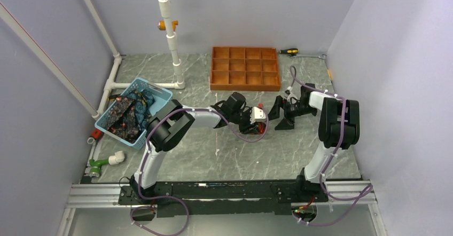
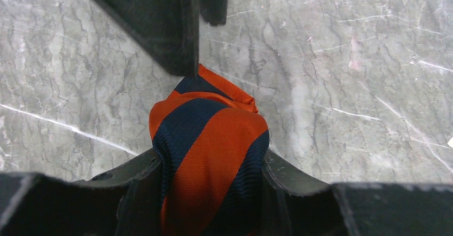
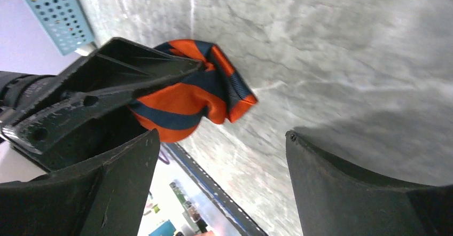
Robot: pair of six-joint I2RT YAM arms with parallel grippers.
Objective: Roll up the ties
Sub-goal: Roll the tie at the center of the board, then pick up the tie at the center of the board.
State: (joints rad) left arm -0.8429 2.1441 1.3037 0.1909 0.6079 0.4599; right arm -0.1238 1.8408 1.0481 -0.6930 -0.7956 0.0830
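My left gripper (image 2: 211,160) is shut on a rolled tie (image 2: 208,156) with bold orange and dark navy diagonal stripes, held just above the marble tabletop. The roll bulges out between the two fingers, and one loose folded end sticks out at its far side. In the right wrist view the same striped tie (image 3: 181,100) sits in the left gripper's black jaws. My right gripper (image 3: 221,137) stands open just beside it, with nothing between its fingers. Seen from above, the two grippers (image 1: 256,119) (image 1: 280,116) meet at mid-table. More dark patterned ties (image 1: 125,116) lie in the blue basket.
The blue basket (image 1: 160,89) stands at the left. An orange-brown gridded tray (image 1: 245,68) sits at the back centre, with a screwdriver (image 1: 288,51) beside it. White pipes (image 1: 171,33) rise at the back left, and pipe fittings (image 1: 107,161) lie near the left edge.
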